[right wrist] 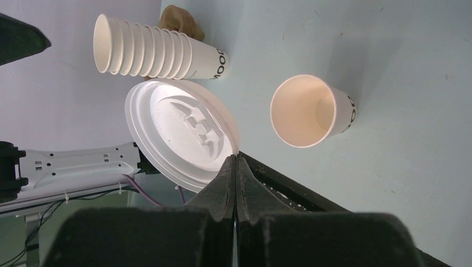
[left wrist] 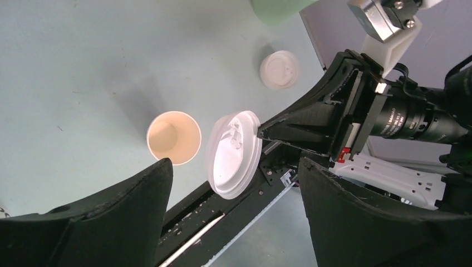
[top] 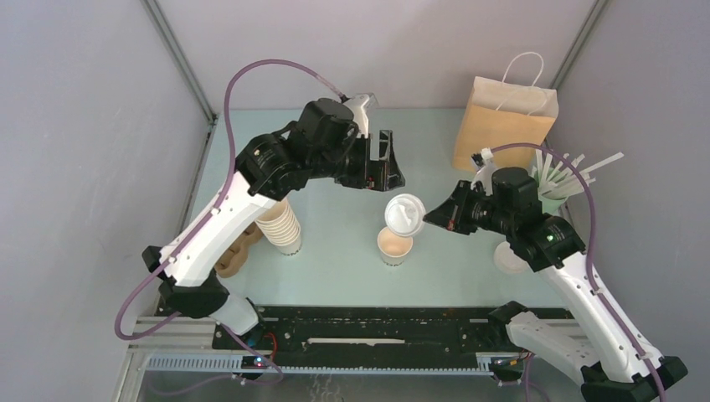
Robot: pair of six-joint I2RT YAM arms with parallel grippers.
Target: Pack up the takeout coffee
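Pinching tilted lid (top: 405, 212) well above cup (top: 394, 245) with right gripper (top: 429, 216); hovering beyond cup with left gripper (top: 381, 170) spread wide, empty. Reads "MOOD" on stack (right wrist: 150, 53).

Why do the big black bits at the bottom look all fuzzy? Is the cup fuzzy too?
Left wrist view: the left gripper's fingers sit very near the lens, so they blur, while the cup beyond looks sharp with a soft shadow beside it. Right wrist view: the right gripper's fingers blur the same way, but the white lid they pinch is crisp.
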